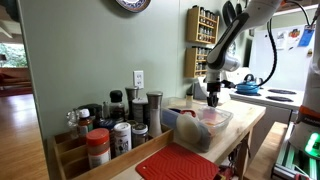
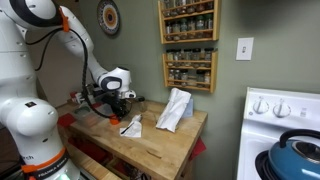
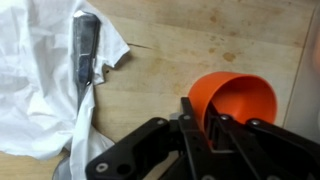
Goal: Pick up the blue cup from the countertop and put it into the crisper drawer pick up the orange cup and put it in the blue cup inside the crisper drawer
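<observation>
Gripper (image 3: 205, 118) holds orange cup (image 3: 240, 100) by its rim — right of frame
Jaws pinch the wall from inside and out — likely to keep it upright for nesting.

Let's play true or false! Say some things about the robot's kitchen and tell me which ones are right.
1. The cup at the gripper is orange. True: the orange cup shows in the wrist view.
2. The cloth beside the cup is black. False: it is white.
3. The countertop is wooden. True.
4. The kettle is red. False: it is blue.
5. The spice rack stands on the floor. False: it hangs on the wall.
</observation>
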Robot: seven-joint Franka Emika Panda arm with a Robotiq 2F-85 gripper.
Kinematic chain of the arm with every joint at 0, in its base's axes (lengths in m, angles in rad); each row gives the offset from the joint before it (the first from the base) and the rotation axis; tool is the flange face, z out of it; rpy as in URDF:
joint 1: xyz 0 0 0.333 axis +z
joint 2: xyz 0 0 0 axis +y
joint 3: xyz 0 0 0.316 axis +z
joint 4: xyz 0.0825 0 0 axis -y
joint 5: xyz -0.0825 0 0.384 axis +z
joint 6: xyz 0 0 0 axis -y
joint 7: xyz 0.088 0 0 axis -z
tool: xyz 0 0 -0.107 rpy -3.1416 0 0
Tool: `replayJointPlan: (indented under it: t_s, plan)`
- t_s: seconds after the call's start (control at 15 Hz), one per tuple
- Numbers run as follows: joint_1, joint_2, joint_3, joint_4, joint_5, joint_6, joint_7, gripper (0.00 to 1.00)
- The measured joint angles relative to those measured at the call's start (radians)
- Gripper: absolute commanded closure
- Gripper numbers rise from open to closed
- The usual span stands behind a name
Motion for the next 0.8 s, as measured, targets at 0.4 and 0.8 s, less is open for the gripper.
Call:
replayJointPlan:
  t_s: [0.4, 0.8]
  plan:
    - [-0.002, -0.103, -0.002, 0.004, -0.045, -0.047, -0.014, 0.99]
    - [0.058, -0.363, 0.007, 0.072, -0.126, -0.216, -0.013, 0.99]
